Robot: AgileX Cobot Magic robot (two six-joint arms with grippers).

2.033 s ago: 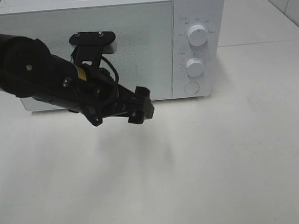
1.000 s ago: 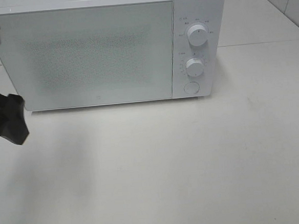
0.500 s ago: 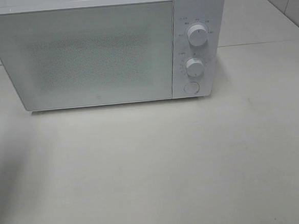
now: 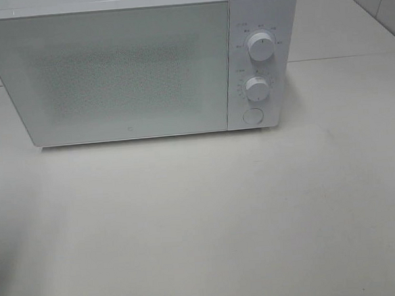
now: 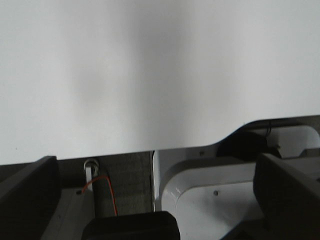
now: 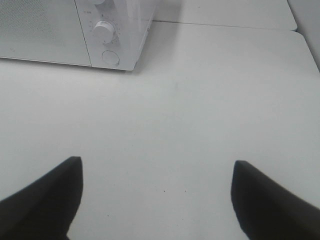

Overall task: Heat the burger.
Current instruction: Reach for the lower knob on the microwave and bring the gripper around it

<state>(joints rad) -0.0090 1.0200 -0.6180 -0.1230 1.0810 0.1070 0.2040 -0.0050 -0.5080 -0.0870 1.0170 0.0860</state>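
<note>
The burger is out of view in every frame. A white microwave (image 4: pixel 124 72) stands at the back of the table with its door shut, and its speckled front hides the inside. The right wrist view also catches the microwave (image 6: pixel 50 30) at a distance. Neither arm shows in the exterior high view. My left gripper (image 5: pixel 155 170) is open with nothing between its dark fingers (image 5: pixel 30 195), hanging over the table's edge. My right gripper (image 6: pixel 156 167) is open too, empty, over bare tabletop in front of the microwave's control side.
The microwave's panel carries an upper knob (image 4: pixel 261 47), a lower knob (image 4: pixel 256 87) and a round button (image 4: pixel 252 116). White tabletop (image 4: pixel 203 222) stretches in front. The left wrist view shows the table's edge and white robot base parts (image 5: pixel 210 200) below it.
The left arm, in front of the microwave door two seconds ago, has drawn back to the left and left the exterior high view. The microwave is unchanged.
</note>
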